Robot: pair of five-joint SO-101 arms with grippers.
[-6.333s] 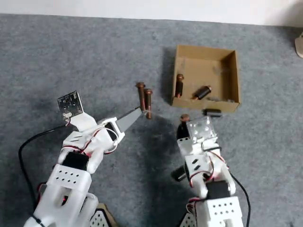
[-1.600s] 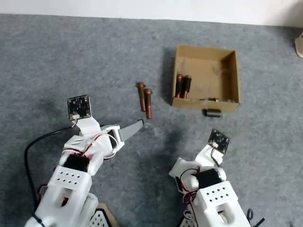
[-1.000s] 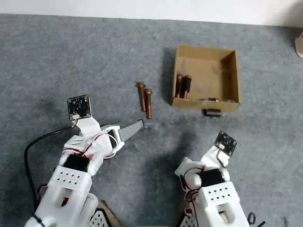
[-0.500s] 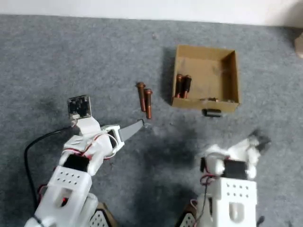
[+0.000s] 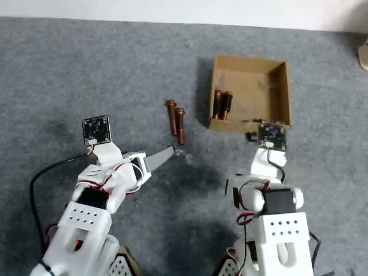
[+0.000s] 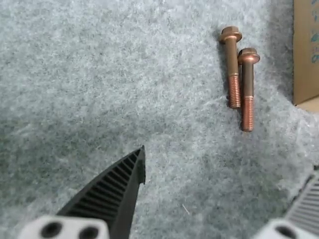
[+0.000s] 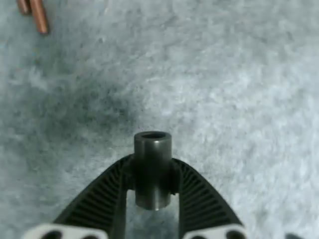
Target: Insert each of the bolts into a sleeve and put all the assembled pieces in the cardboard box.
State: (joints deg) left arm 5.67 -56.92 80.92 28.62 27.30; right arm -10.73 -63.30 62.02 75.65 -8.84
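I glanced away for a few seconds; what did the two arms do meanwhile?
The right gripper drew back from beside the cardboard box, then closed on the dark sleeve lying farther from it. Inside the box, two assembled pieces now lie side by side. The left gripper, open, backed slightly away from the two bolts, which have not moved.
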